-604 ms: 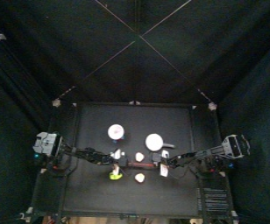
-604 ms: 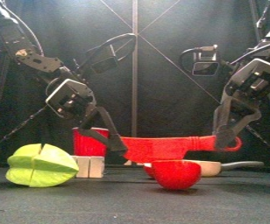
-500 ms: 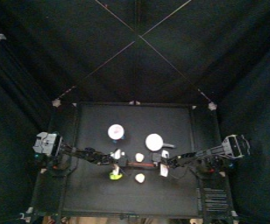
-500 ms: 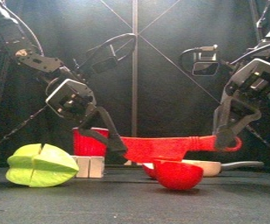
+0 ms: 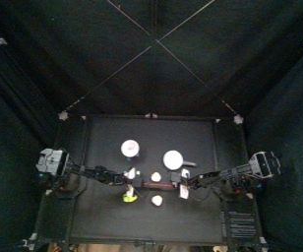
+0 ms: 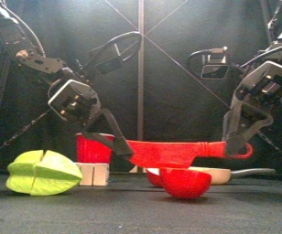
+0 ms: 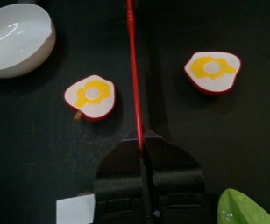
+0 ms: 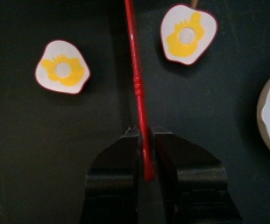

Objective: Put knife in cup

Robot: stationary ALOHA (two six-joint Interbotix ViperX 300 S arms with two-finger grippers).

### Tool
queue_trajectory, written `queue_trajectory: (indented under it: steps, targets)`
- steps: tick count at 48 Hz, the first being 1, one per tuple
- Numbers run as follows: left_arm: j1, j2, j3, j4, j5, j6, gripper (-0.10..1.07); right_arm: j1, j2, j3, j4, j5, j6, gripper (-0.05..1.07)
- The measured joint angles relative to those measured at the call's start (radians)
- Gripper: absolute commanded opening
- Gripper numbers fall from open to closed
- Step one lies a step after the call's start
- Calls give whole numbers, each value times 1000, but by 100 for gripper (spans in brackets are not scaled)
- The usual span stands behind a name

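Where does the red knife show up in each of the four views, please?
Top view: knife, a thin red bar between both grippers.
Front view: knife, level between both grippers, above a red half.
Left wrist view: knife, running up from the jaws.
Right wrist view: knife, likewise.
Shared landmark: two yellow-centred halves flanking it.

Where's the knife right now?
Front view: the knife hangs level above the table, one end in the left hand, the other in the right hand.

Glossy red plastic knife (image 7: 132,79), smooth shiny white saucepan (image 7: 16,38), matt black table (image 7: 254,122)
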Motion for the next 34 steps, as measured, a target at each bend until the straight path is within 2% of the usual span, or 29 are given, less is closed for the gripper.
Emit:
queue_trajectory:
  steps: [13, 19, 23, 34]
  targets:
    - [-2, -32, -3, -9, -6, -3, 63, 0, 0, -2, -9, 0, 2, 50]
    - [-2, -48, -2, -29, -17, -3, 76, 0, -2, -8, -9, -2, 2, 50]
    - [-3, -58, -2, -48, -17, -3, 80, -2, -2, -8, -9, -2, 2, 50]
    - [-5, -104, 17, -75, -31, -3, 80, 0, -3, -8, -9, -2, 2, 50]
